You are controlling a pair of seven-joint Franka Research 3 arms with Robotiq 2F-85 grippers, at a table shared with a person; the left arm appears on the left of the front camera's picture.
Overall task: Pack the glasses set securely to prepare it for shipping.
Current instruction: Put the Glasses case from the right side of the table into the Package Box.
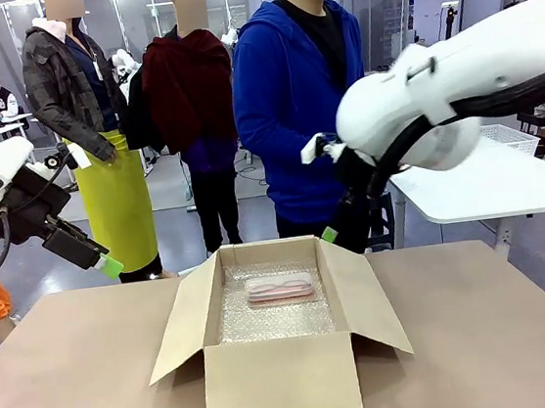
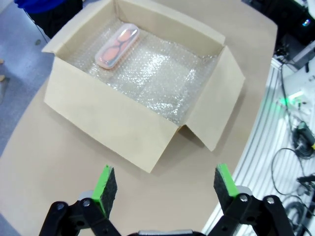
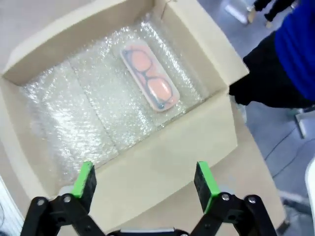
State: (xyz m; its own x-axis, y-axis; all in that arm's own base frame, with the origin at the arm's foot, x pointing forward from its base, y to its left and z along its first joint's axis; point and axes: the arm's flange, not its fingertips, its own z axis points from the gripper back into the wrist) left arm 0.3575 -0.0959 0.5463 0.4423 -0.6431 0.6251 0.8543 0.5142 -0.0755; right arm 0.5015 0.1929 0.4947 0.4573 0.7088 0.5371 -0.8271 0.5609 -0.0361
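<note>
A pale pink case of the glasses set lies flat on bubble wrap in the far part of an open cardboard box at the table's middle. Eyeglasses show through its clear top. My left gripper hangs in the air to the left of the box, above the table's far left edge. It is open and holds nothing. My right gripper hovers just beyond the box's far right corner, also open with nothing between its green pads.
Bubble wrap lines the box floor, and its flaps stand spread outward. A person in a blue hoodie stands at the table's far side. A white table sits at the back right. Cables lie off the table's edge.
</note>
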